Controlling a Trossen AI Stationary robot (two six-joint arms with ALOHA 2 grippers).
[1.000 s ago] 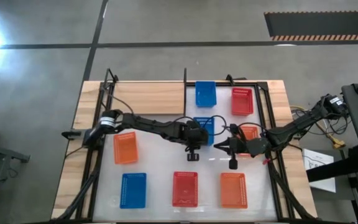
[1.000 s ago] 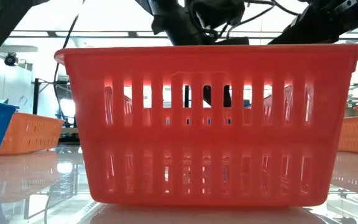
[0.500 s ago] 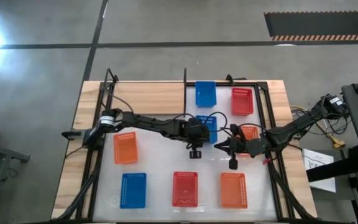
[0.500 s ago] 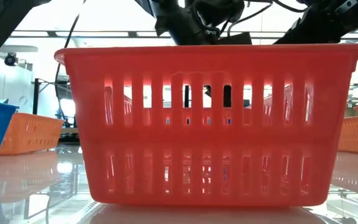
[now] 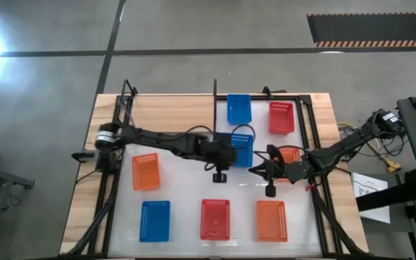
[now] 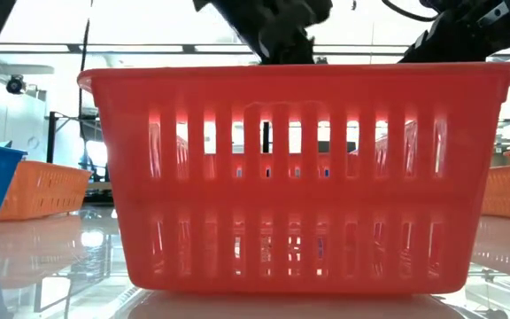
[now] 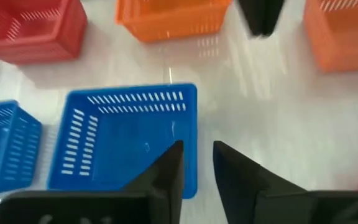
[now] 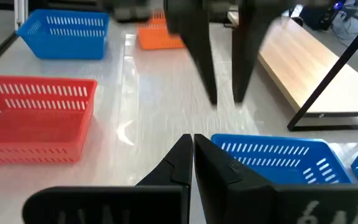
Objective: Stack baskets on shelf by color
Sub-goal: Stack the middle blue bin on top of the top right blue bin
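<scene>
A blue basket (image 7: 126, 137) stands on its base on the white tabletop (image 5: 186, 188) at mid-table. My left gripper (image 7: 197, 152) hangs open above the basket's near corner and touches nothing; seen from the right wrist, my left gripper (image 8: 225, 99) is clear of the table. My right gripper (image 8: 192, 140) is shut and empty, just right of that basket (image 5: 241, 146). More baskets lie about: blue (image 5: 238, 108) and red (image 5: 281, 117) at the far side, orange (image 5: 145, 172) at the left. The light-wood shelf (image 5: 172, 113) lies at the far left.
Along the near edge stand a blue basket (image 5: 155, 220), a red one (image 5: 215, 219) and an orange one (image 5: 271, 220). Another orange basket (image 5: 291, 154) sits under my right arm. The near red basket (image 6: 299, 177) fills the low view. A dark post (image 5: 215, 90) rises at the shelf's end.
My left gripper has risen; its fingers no longer show through the red basket's slots in the low view. The blue basket at mid-table stays on the tabletop.
</scene>
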